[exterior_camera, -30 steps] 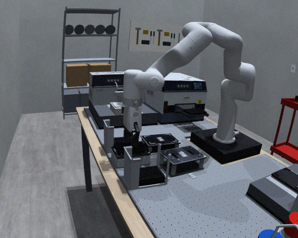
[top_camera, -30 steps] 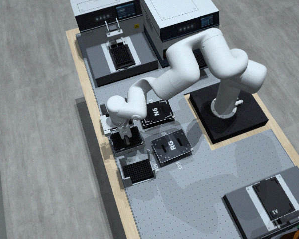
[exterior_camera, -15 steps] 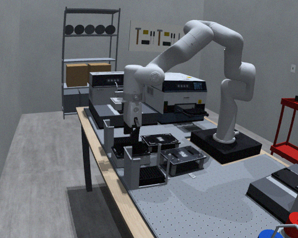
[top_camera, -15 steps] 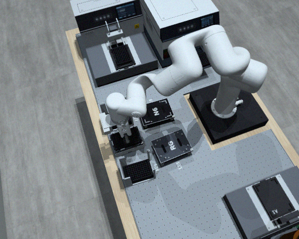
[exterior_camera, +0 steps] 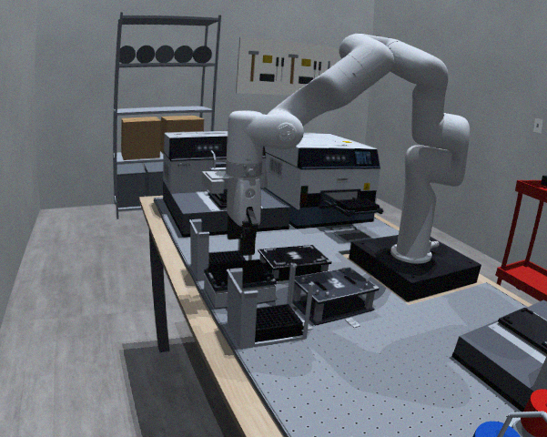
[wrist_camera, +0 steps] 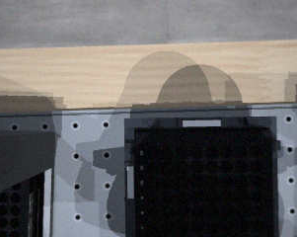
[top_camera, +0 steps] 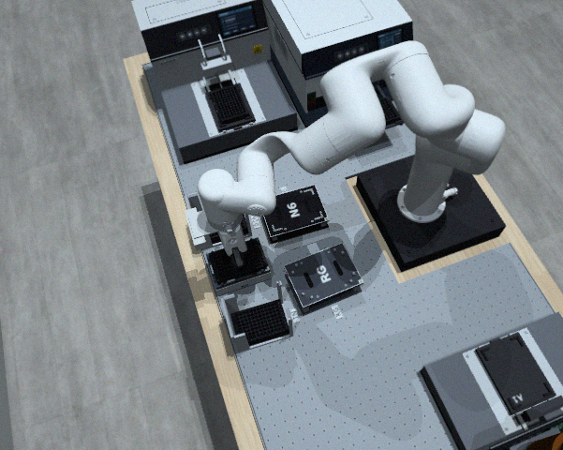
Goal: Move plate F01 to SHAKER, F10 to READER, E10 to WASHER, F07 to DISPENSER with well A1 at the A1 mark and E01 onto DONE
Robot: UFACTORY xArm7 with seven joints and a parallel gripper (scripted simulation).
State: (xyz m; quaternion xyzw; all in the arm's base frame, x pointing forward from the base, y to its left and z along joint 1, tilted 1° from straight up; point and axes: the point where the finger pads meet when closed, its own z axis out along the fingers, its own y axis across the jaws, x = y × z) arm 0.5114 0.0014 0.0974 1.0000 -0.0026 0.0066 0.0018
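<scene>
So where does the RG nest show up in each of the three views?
Top: RG nest, centre, just below N6.
Exterior: RG nest, centre, right of the stack racks, nearer than N6.
Wrist: not in view.
Shared landmark: N6, beside it.

Arm [top_camera: 354, 121]: smooth matte-white rounded links, bulbous joint housings. Round flanged foot ringed with small bolts, on black square pedestal [top_camera: 484, 232]. Gripper [exterior_camera: 248, 242]: white body, dark fingers, spread wide.

White arm [exterior_camera: 358, 70] reaching over desk [exterior_camera: 358, 367], open fingers [exterior_camera: 248, 244] hanging above dark plate [exterior_camera: 226, 272] on low nest between walled racks; nests N6 [exterior_camera: 294, 257], RG [exterior_camera: 337, 284] sitting beside
</scene>
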